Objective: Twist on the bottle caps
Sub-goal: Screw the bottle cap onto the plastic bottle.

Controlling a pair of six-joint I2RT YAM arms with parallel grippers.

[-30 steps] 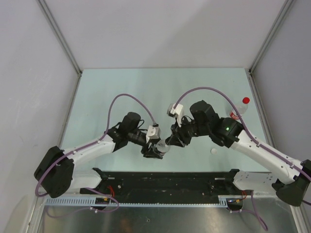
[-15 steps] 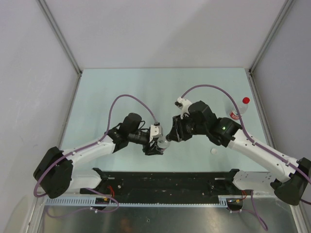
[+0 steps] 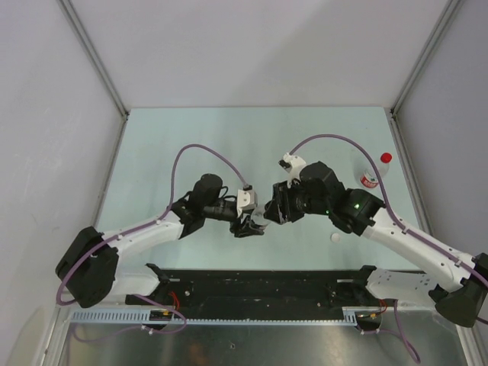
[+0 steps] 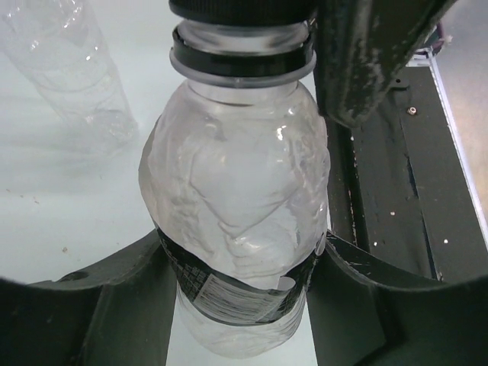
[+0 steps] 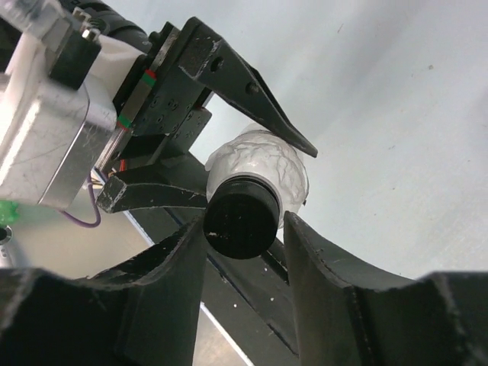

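My left gripper [image 4: 240,252] is shut on a clear bottle [image 4: 236,168] at its black label band and holds it tilted above the table, near the front middle [image 3: 256,223]. A black cap [image 5: 240,217] sits on that bottle's neck. My right gripper [image 5: 245,229] stands around the cap, jaws open: one finger [image 5: 179,259] touches the cap and there is a small gap at the other. A bottle with a red-and-white label [image 3: 370,178] and a red cap [image 3: 386,158] stands at the right. A whitish cap [image 3: 335,239] lies loose on the table. Another clear bottle [image 4: 69,69] stands beyond the held one.
The black frame rail [image 3: 259,284] runs along the near edge just below both grippers. Grey walls enclose the pale green table [image 3: 229,145] on the left, back and right.
My right wrist has rolled and moved in toward the bottle neck. My left gripper has shifted a little right and up with the bottle.
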